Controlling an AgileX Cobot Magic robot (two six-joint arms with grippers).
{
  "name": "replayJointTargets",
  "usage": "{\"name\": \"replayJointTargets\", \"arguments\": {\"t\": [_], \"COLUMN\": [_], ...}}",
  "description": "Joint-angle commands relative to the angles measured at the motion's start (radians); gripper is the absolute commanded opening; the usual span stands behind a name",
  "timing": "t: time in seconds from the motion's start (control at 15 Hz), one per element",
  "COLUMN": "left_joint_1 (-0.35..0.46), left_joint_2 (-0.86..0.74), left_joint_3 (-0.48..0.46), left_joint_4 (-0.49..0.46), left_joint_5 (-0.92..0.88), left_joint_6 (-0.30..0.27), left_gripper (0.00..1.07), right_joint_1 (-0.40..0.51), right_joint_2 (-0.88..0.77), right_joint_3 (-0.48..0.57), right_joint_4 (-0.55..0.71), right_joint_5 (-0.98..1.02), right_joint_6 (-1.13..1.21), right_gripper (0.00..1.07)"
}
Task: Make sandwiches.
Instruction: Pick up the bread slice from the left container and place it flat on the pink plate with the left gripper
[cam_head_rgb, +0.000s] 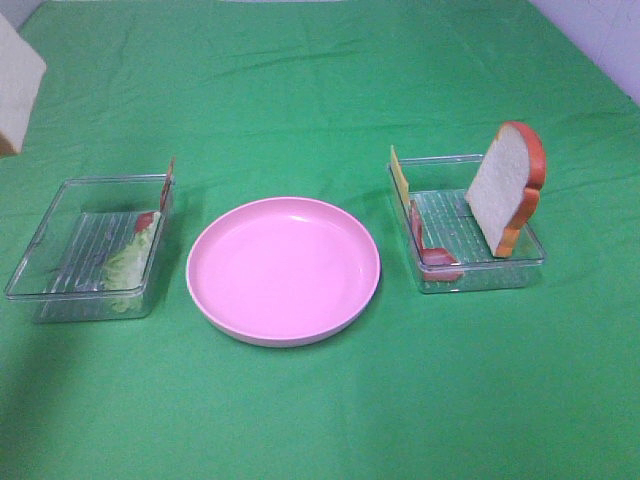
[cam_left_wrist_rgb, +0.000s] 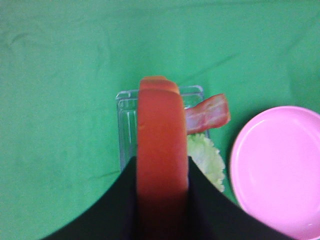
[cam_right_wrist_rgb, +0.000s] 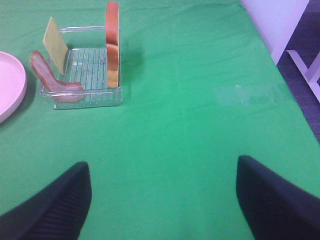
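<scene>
My left gripper (cam_left_wrist_rgb: 162, 175) is shut on a bread slice (cam_left_wrist_rgb: 160, 125), seen crust edge-on and held high above the left clear tray (cam_left_wrist_rgb: 125, 107). The same slice shows at the top left corner of the exterior view (cam_head_rgb: 15, 85). That tray (cam_head_rgb: 45, 240) holds pale green lettuce (cam_head_rgb: 130, 262) and a bacon strip (cam_left_wrist_rgb: 207, 114). The right tray (cam_head_rgb: 500, 270) holds an upright bread slice (cam_head_rgb: 505, 190), a yellow cheese slice (cam_head_rgb: 399, 178) and bacon (cam_head_rgb: 432, 252). My right gripper (cam_right_wrist_rgb: 162, 192) is open and empty, high over the cloth, well away from the right tray (cam_right_wrist_rgb: 85, 97).
A round pink plate (cam_head_rgb: 283, 270) with nothing on it lies between the two trays on the green cloth. The table's right edge and a white wall or furniture (cam_right_wrist_rgb: 280, 20) show in the right wrist view.
</scene>
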Motion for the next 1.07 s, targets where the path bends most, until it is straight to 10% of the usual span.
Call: {"name": "replayJointTargets", "arguments": {"t": [0.07, 0.47, 1.07], "left_joint_1": [-0.005, -0.011, -0.332], "left_joint_2": [-0.069, 0.034, 0.409], "left_joint_3": [-0.004, 0.001, 0.001], "left_joint_4": [-0.135, -0.522, -0.543], "left_joint_5": [0.003, 0.067, -0.084], "left_joint_6": [0.006, 0.201, 0.211], "left_gripper": [0.0, 0.0, 0.0], "right_joint_1": [-0.003, -0.003, -0.003], "right_joint_2": [-0.013, -0.013, -0.013], "right_joint_3": [0.003, 0.003, 0.003], "right_joint_4": [-0.003, -0.003, -0.003], "right_joint_5": [-0.013, -0.013, -0.013], "right_joint_6": [0.01, 0.01, 0.01], "right_gripper": [0.76, 0.76, 0.76]}}
